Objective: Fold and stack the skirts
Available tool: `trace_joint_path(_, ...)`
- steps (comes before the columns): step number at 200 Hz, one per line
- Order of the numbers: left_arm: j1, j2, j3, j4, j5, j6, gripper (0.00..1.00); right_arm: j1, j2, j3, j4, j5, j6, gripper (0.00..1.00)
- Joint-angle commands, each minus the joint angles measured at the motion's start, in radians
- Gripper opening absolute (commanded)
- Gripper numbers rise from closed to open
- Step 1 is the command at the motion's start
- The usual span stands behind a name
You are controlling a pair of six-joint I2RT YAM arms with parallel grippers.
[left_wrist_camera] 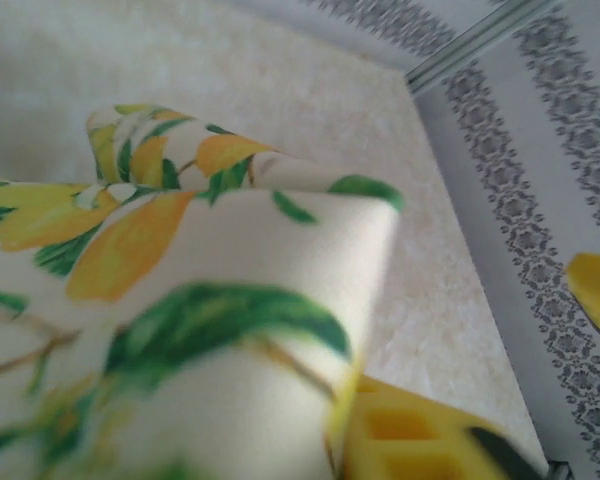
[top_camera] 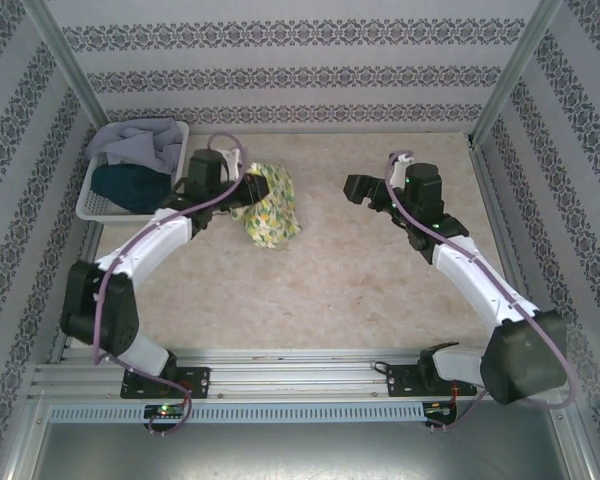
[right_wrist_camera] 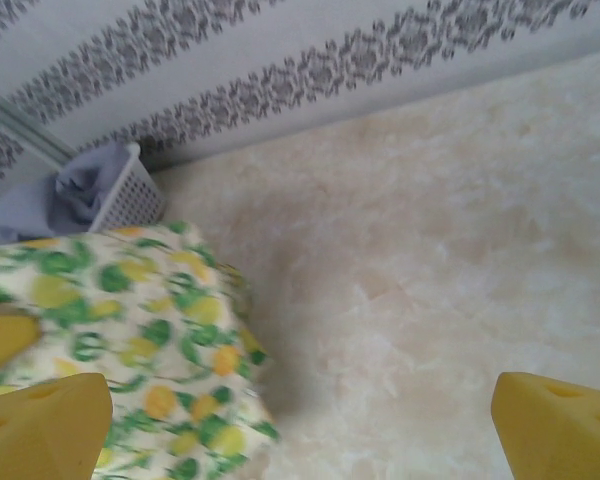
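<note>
The enclosure had patterned wallpaper on three sides and a pale marbled worktop (top_camera: pixel 360 290). The yellow skirt (top_camera: pixel 270 210), printed with fruit and leaves, hung bunched from the left gripper (top_camera: pixel 242 190) over the back of the worktop, just left of centre, its lower end at or near the surface. In the left wrist view the cloth (left_wrist_camera: pixel 180 260) draped over the fingers (left_wrist_camera: pixel 410 440). They appeared to pinch a gathered edge, though the contact itself was covered. The right gripper (top_camera: pixel 360 190) hovered well apart to the right, its fingers (right_wrist_camera: pixel 45 430) spread wide and holding nothing.

In my judgement the step in hand was laying this skirt out flat. It would be done well by lowering the skirt toward the open centre, the right gripper taking an opposite edge to pull out the bunching before any fold.

The grey-lavender skirt (top_camera: pixel 140 140) and the dark teal skirt (top_camera: pixel 128 185) lay heaped in the white basket (top_camera: pixel 92 200) at the far-left corner, close beside the left arm. The basket limited room for spreading on that side.
</note>
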Motion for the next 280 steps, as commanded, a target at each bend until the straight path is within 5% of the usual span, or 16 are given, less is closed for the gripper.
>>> trace_joint_path(1, -0.004, -0.002, -0.014, 0.111, -0.038, -0.029, 0.62, 0.037, 0.042, -0.008, 0.005, -0.034, -0.058, 0.98)
trace_joint_path(34, -0.001, -0.090, 0.042, -0.207, -0.335, 0.133, 0.99, 0.107, 0.132, 0.030, -0.057, -0.026, -0.124, 0.98)
trace_joint_path(71, -0.005, -0.123, 0.080, -0.432, -0.450, 0.116, 1.00, 0.175, 0.244, 0.037, -0.063, -0.013, -0.030, 0.90)
trace_joint_path(89, -0.015, -0.141, 0.056, -0.480, -0.499, 0.062, 1.00, 0.223, 0.272, 0.018, -0.102, 0.051, -0.028, 0.78)
trace_joint_path(123, -0.014, -0.113, 0.015, -0.449, -0.415, 0.023, 1.00, 0.313, 0.285, -0.061, -0.118, 0.126, -0.025, 0.72)
trace_joint_path(150, -0.015, -0.035, 0.003, -0.425, -0.351, -0.016, 0.90, 0.368, 0.315, -0.078, -0.159, 0.183, -0.041, 0.67)
trace_joint_path(207, -0.015, 0.011, -0.021, -0.363, -0.327, -0.043, 0.94, 0.458, 0.457, 0.010, -0.229, 0.343, -0.087, 0.53)
trace_joint_path(266, -0.012, 0.004, -0.022, -0.337, -0.340, 0.005, 1.00, 0.460, 0.527, 0.074, -0.187, 0.439, -0.082, 0.20)
trace_joint_path(280, -0.011, 0.004, 0.006, -0.338, -0.316, 0.066, 1.00, 0.456, 0.519, 0.097, -0.200, 0.459, -0.080, 0.03)
